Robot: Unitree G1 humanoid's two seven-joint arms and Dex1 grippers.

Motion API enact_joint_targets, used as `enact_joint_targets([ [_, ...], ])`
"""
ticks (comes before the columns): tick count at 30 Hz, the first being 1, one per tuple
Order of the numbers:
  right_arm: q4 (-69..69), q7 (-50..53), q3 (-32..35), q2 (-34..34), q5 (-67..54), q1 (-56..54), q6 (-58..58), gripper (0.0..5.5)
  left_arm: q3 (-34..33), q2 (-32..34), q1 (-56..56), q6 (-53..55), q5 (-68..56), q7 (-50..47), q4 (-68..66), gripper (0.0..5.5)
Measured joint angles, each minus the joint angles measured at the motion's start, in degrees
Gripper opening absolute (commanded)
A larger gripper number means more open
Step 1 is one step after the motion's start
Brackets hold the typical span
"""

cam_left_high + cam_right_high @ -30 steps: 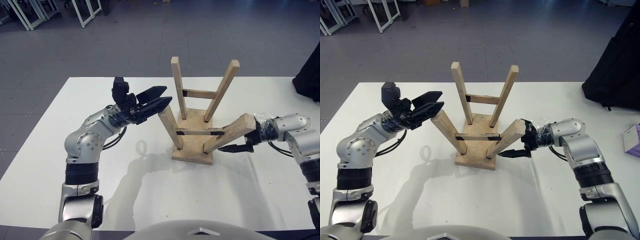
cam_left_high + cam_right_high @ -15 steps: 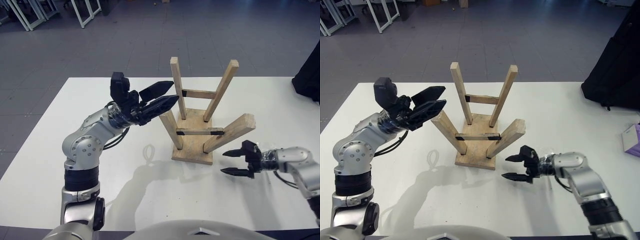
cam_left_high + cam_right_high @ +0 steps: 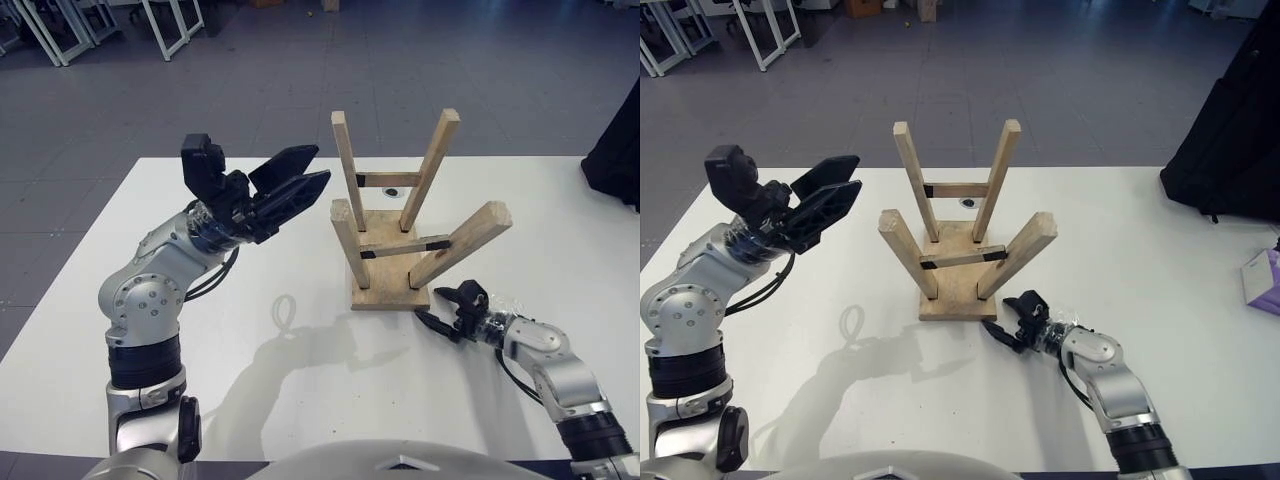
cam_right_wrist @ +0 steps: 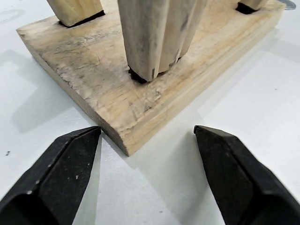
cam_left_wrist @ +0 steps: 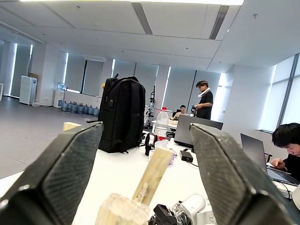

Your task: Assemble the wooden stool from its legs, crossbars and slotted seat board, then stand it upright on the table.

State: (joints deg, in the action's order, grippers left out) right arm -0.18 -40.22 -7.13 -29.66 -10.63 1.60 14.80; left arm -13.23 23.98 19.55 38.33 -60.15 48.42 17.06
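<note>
Stool (image 3: 390, 240) at frame centre on the table (image 3: 250, 400), upside down: seat board (image 3: 388, 290) flat on the top, four legs (image 3: 350, 240) up, both crossbars (image 3: 405, 247) seated. Assembly looks done; what's left, by my reading, is the turn-over.

Right gripper (image 3: 432, 305) is low on the table, lower right of centre, at the board's near right corner. Wide apart, holding nothing. In the right wrist view its fingers (image 4: 65, 168) sit either side of that corner, tips level with it, the left one touching the wood.

Left gripper (image 3: 315, 165) hangs in the air, upper left of centre, just left of the legs. Also wide, empty, touching nothing; the left wrist view has the leg tops between its fingers but farther off.

Notes for you on the step:
- A pinch across the corner is a wedge grip; expect it to squeeze out. Push in along one edge until both pads bear on flat faces, or take the splayed right leg instead
- The board lies flush on the table, so you can't get a finger under it without tipping first
- Bring the left in on a leg to steady the tilt; legs sit in slots and may pull loose if you lift by one alone
- Turn slowly, and keep the stool well inside the table edge
</note>
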Motion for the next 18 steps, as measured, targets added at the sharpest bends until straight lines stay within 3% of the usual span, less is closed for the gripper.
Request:
enact_joint_targets([
  [7,7.19,3.21,1.86,-0.04,2.53,-3.89,-5.06,3.68,0.54,0.0,-0.54,-0.8,0.44,0.03,-0.01,3.42],
  [18,7.26,3.15,4.0,0.91,1.3,-3.0,-6.9,3.68,2.35,-0.06,-1.29,-2.85,2.99,0.12,-0.47,3.42],
])
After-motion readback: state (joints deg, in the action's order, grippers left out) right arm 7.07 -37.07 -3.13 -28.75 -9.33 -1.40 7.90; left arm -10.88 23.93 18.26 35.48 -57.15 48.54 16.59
